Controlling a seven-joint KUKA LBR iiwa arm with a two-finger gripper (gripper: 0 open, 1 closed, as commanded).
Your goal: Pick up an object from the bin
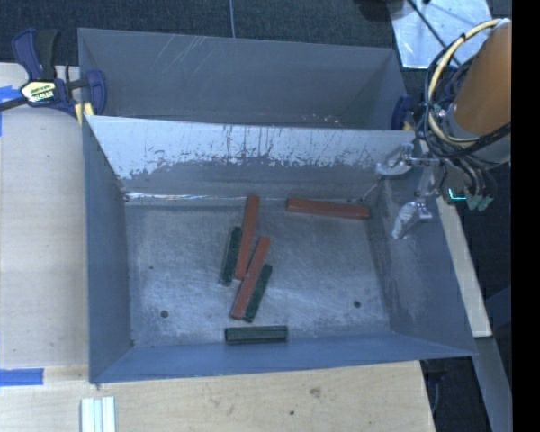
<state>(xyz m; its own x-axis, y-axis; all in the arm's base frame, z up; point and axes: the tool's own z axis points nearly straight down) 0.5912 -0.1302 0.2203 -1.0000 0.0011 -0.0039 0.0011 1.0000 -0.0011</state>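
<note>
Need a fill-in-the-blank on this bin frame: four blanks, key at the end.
1. Seen in the camera view, the tool hangs by the ___ wall of the bin.
2. The bin holds ___ bars in all.
3. The front bar, lying alone, is dark ___.
4. The back bar, nearest the tool, is reddish-___.

Missing words: right; six; green; brown.

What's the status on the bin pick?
Gripper by right wall of bin, jaws open, nothing held. Nearest: red-brown bar, flat at back right, untouched. Other bars heaped mid-bin; nothing in the way.
</note>
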